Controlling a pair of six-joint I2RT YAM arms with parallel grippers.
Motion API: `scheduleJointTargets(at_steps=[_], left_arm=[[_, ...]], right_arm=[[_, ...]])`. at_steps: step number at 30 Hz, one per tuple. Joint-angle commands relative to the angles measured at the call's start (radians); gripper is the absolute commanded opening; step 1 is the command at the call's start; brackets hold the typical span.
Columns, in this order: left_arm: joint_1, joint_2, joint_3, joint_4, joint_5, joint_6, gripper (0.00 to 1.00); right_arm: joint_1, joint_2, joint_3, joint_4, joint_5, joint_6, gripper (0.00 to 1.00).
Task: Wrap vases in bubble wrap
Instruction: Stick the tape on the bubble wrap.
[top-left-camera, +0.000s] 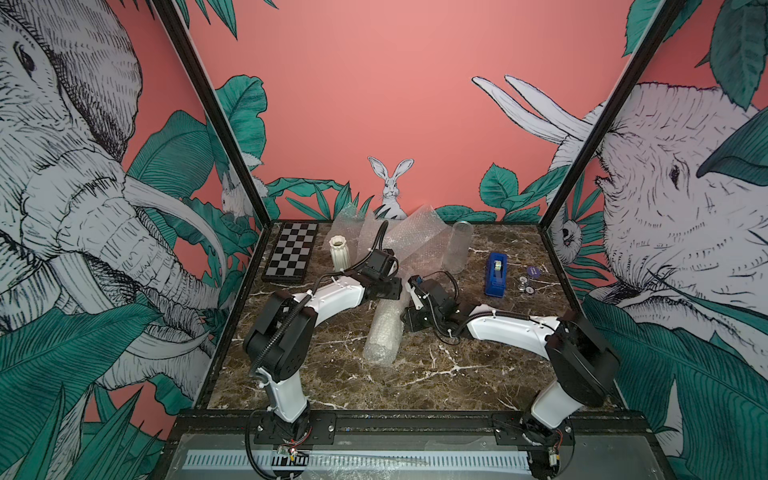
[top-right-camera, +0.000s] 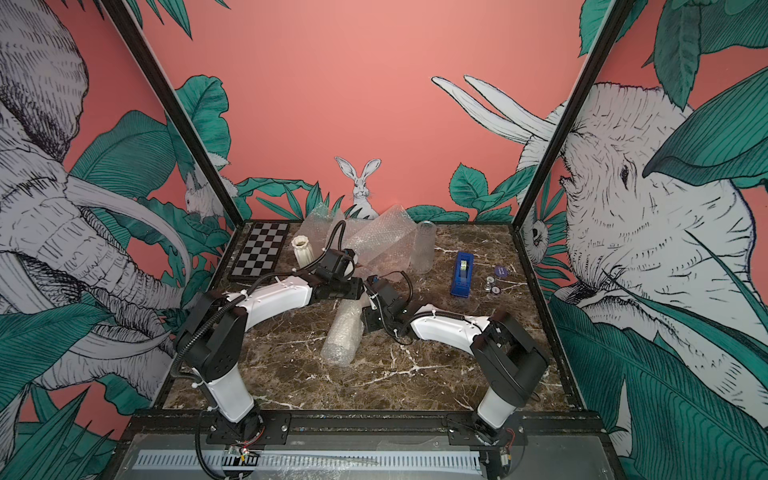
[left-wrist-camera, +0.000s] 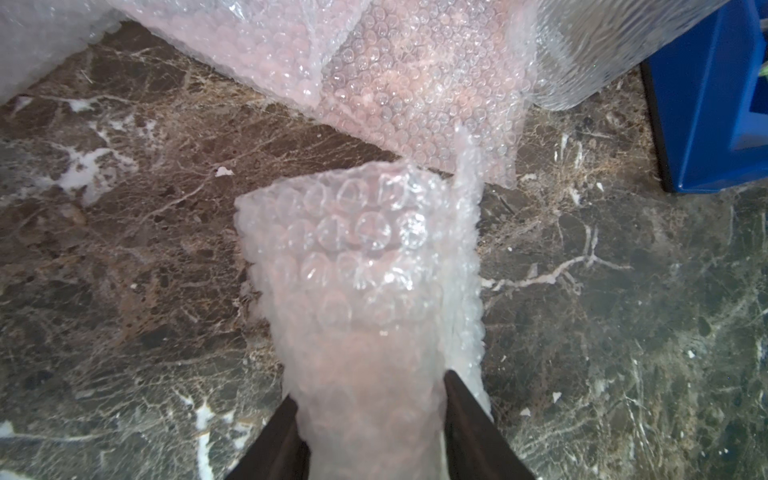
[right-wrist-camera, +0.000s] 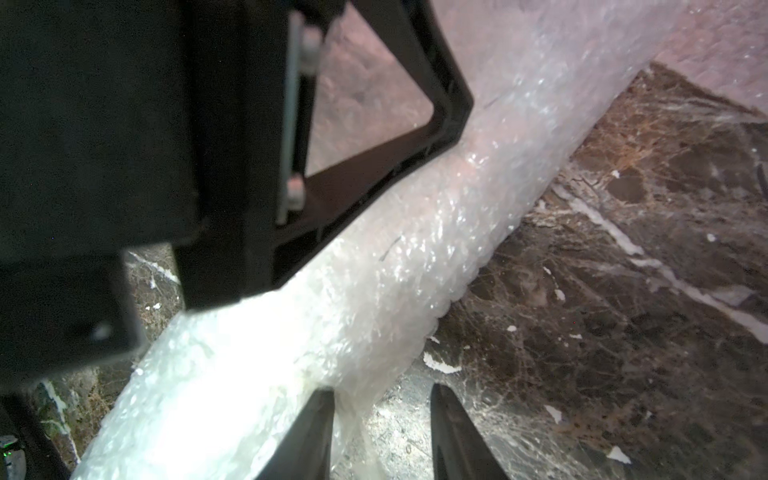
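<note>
The wrapped vase (top-left-camera: 382, 332) lies in the middle of the bench (top-left-camera: 457, 374), long axis running front to back, its far end squeezed between the left jaws, while the right jaws stand partly apart at its right flank, astride a loose edge of bubble wrap (right-wrist-camera: 353, 428).

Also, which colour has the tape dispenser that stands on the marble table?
Blue. The tape dispenser shows best in a top view.

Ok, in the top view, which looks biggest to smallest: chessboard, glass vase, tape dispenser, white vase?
1. Chessboard
2. Glass vase
3. Tape dispenser and white vase: too alike to rank, and the vase stands a bit farther back.
</note>
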Motion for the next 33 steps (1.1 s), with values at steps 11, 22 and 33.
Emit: scheduleJointTargets(at_steps=[11, 22, 33], left_arm=[[-0.008, 0.005, -0.038, -0.124, 0.021, -0.012, 0.49], [-0.008, 0.005, -0.039, -0.123, 0.023, -0.015, 0.49], [-0.008, 0.008, -0.039, -0.126, 0.021, -0.016, 0.49]], right_arm=[[-0.011, -0.107, -0.038, 0.022, 0.026, 0.009, 0.55], [-0.01, 0.018, 0.028, -0.008, 0.043, -0.017, 0.41], [0.0, -0.031, -0.001, -0.063, 0.115, -0.031, 0.37]])
